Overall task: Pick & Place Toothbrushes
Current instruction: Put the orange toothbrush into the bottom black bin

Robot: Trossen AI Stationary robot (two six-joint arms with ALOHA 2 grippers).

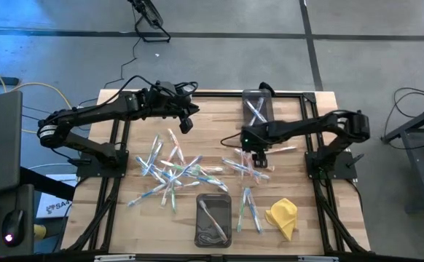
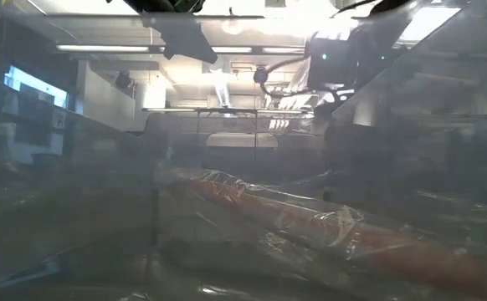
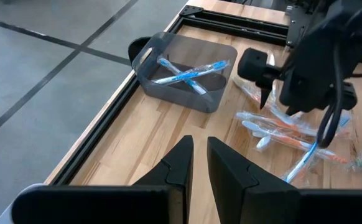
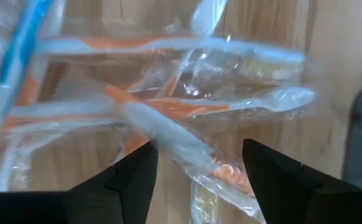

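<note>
Wrapped toothbrushes lie in two loose piles on the wooden table: a larger one [image 1: 172, 171] left of centre and a smaller one with orange accents [image 1: 247, 166] right of centre. My right gripper [image 4: 196, 168] points down over the smaller pile [image 3: 280, 127], open. Its fingers stand on either side of one wrapped orange-and-white toothbrush [image 4: 168, 140]. My left gripper [image 3: 199, 158] hangs above the table's far left part [image 1: 186, 124], with a narrow gap between its fingers and nothing in it. A few blue toothbrushes [image 3: 187, 71] lie in the far bin [image 1: 257, 109].
A second clear bin [image 1: 213, 218] with one toothbrush sits at the near edge, and more toothbrushes [image 1: 248, 207] lie beside it. A crumpled yellow cloth [image 1: 283, 216] is at the near right. A black frame rail [image 3: 116, 118] borders the table.
</note>
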